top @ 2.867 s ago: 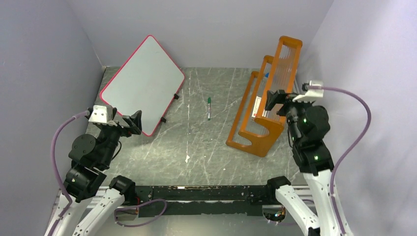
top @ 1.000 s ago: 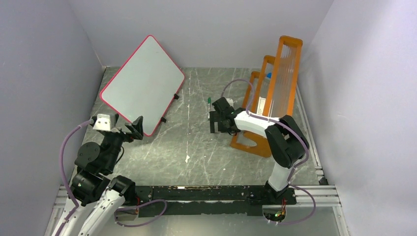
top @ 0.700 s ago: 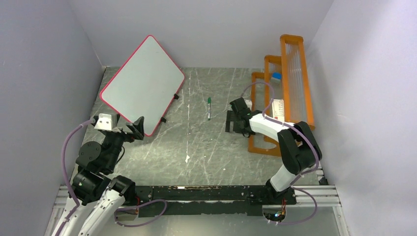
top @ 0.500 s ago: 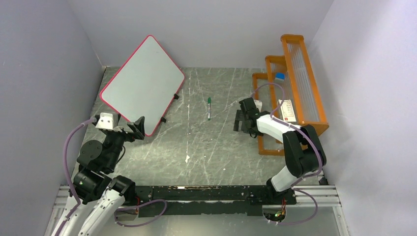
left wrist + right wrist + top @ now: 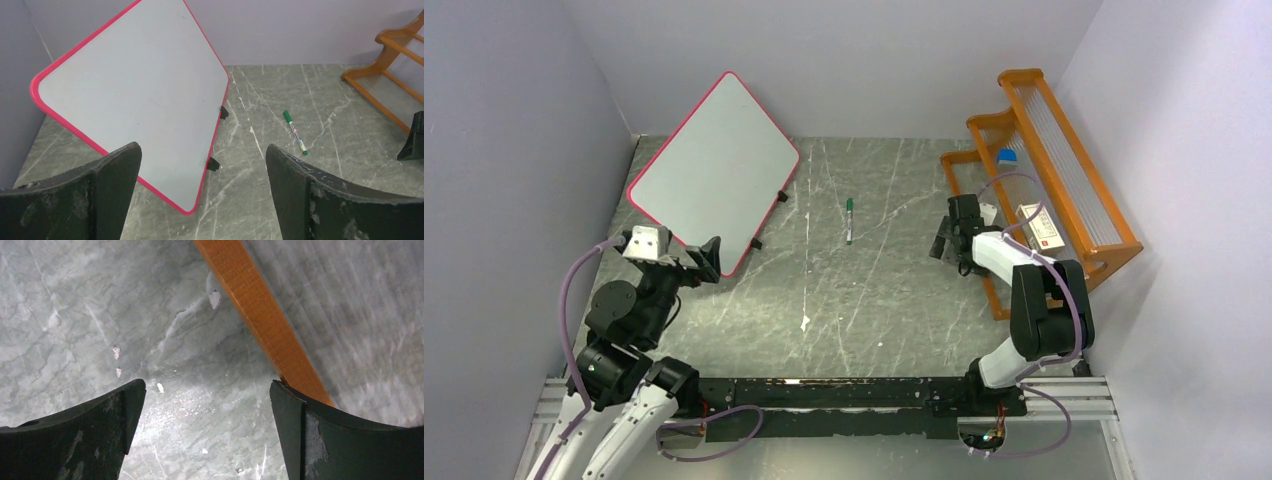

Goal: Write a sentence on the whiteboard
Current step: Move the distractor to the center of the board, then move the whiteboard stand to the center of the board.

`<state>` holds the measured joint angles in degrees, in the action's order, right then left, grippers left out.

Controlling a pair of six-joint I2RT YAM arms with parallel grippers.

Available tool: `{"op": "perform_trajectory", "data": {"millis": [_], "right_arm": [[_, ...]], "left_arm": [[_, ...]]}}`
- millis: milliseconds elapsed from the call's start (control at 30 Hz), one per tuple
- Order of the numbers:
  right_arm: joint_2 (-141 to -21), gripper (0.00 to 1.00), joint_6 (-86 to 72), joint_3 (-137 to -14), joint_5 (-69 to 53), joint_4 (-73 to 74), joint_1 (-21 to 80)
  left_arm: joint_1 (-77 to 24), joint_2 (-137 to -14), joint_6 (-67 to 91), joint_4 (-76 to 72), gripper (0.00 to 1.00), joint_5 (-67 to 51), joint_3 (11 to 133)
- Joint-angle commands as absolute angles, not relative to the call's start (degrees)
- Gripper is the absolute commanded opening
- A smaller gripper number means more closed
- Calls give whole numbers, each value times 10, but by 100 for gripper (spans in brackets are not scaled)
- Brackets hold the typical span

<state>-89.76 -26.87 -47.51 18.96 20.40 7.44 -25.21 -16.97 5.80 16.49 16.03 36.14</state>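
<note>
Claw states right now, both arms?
Left claw: open, empty, facing the whiteboard.
Right claw: open, empty, beside the rack.

Plain lavender walls (image 5: 844,60) on three sides; grey marbled tabletop (image 5: 864,300), scuffed white in places; even, soft light.

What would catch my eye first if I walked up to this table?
The big whiteboard with its pink-red frame stands out first, propped up blank at the far left. Next comes the orange wooden rack at the far right, with the right tool open close beside its lowest rail. Between them a green marker lies alone on the grey table.
</note>
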Motion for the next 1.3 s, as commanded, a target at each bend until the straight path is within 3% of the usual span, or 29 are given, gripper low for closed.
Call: {"op": "perform_trajectory", "data": {"millis": [0, 500, 733, 967, 1267], "right_arm": [[-880, 100, -268, -473, 228, 189, 64], [-682, 100, -208, -393, 47, 87, 117], [-666, 100, -188, -382, 41, 62, 191], [-676, 100, -174, -371, 34, 24, 234], [-667, 100, -162, -352, 38, 3, 254]], "left_arm": [[-246, -176, 56, 143, 98, 156, 358], [-246, -284, 131, 182, 98, 250, 401], [-246, -361, 286, 317, 98, 359, 461], [-246, -384, 340, 312, 95, 341, 445], [-237, -496, 455, 418, 97, 391, 494]]}}
